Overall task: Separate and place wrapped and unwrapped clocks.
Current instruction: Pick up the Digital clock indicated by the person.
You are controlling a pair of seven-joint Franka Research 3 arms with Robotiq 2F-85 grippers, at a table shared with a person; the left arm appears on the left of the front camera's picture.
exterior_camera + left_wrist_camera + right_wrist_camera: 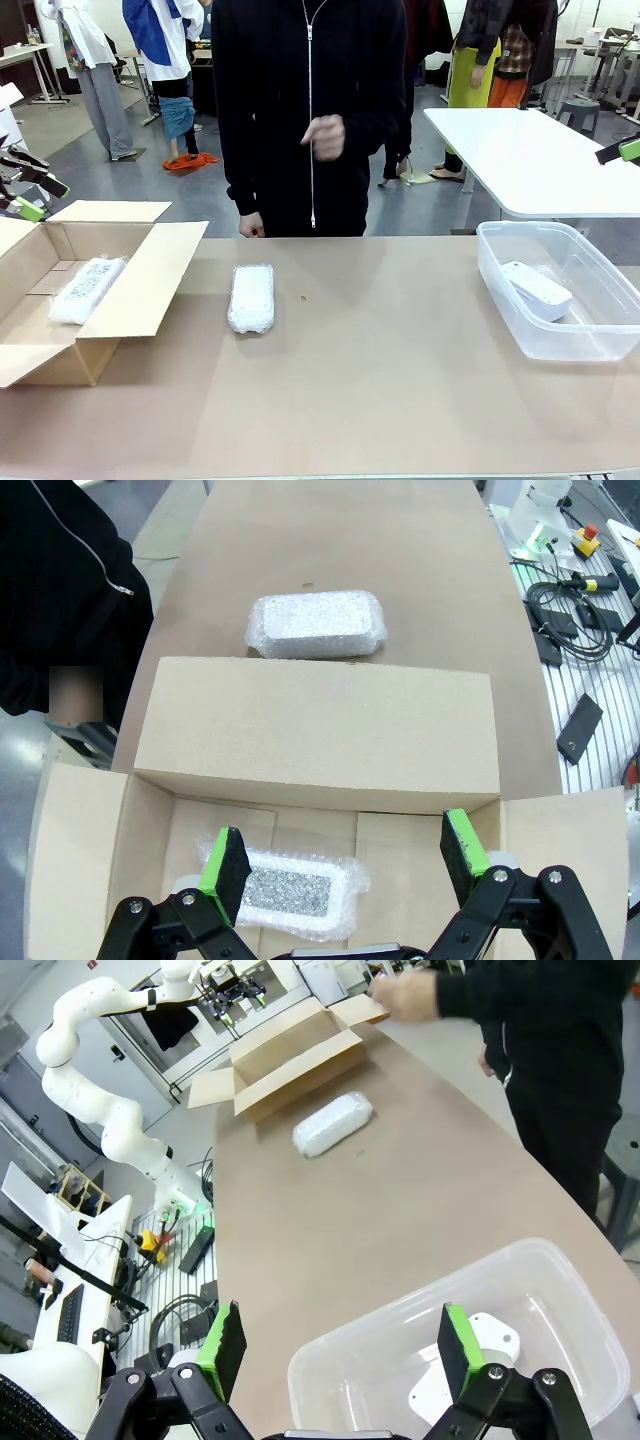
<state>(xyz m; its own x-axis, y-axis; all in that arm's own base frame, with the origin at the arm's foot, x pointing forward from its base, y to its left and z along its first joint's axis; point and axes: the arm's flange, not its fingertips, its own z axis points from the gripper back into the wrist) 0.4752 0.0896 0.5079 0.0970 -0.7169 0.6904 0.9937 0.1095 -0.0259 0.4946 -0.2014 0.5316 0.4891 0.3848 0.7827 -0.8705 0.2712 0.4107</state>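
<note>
One wrapped clock (251, 297) lies on the brown table in bubble wrap, a little right of the cardboard box (150, 290). A second wrapped clock (88, 288) rests inside that box. The unwrapped clock (536, 289), bare white plastic, lies in the clear plastic bin (520, 335) at the right. My left gripper (343, 860) hovers open over the box, above the wrapped clock (290, 890) inside; the other wrapped clock (316, 626) lies beyond the flap. My right gripper (340, 1345) hangs open above the bin (420, 1295) and the unwrapped clock (480, 1345). Neither gripper holds anything.
A person in black stands at the far edge, one hand (322, 135) raised at chest height, the other (250, 228) by the table edge. The box flaps (320, 730) spread wide. A white table (530, 150) stands behind at the right.
</note>
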